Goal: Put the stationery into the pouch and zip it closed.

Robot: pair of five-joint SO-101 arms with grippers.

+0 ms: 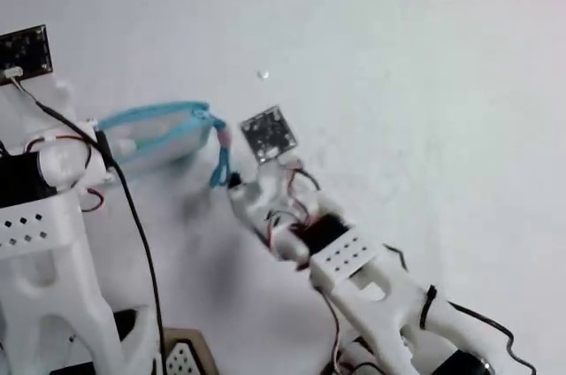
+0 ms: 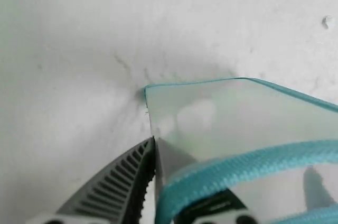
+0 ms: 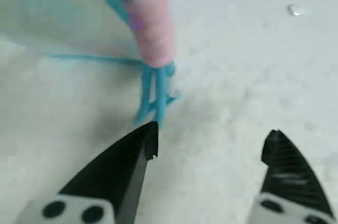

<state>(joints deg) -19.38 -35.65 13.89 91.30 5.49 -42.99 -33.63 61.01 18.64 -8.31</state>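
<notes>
A white bench [image 1: 424,83] is seen from above, with one robot arm at each lower corner. At the left, the left pincer [image 2: 155,147] is closed on one end of the pouch [image 1: 164,147], whose clear wall is clamped between its ribbed jaws near a corner. The pouch is clear plastic edged in teal and is stretched out to the right of that arm, low over the bench. A woven teal zipper band [image 2: 237,168] is seen running along it. What lies inside the pouch cannot be made out. At the pouch's right end a pink pull [image 3: 153,28] is attached, and a thin teal tassel [image 3: 155,94] hangs from it down to the bench. Just to the right of the tassel, the right pincer [image 3: 211,142] is held low over the bench with its two black fingers spread apart, nothing gripped; the tassel's tip lies just beside one fingertip. A small speck [image 1: 263,75] is seen farther back on the bench.
</notes>
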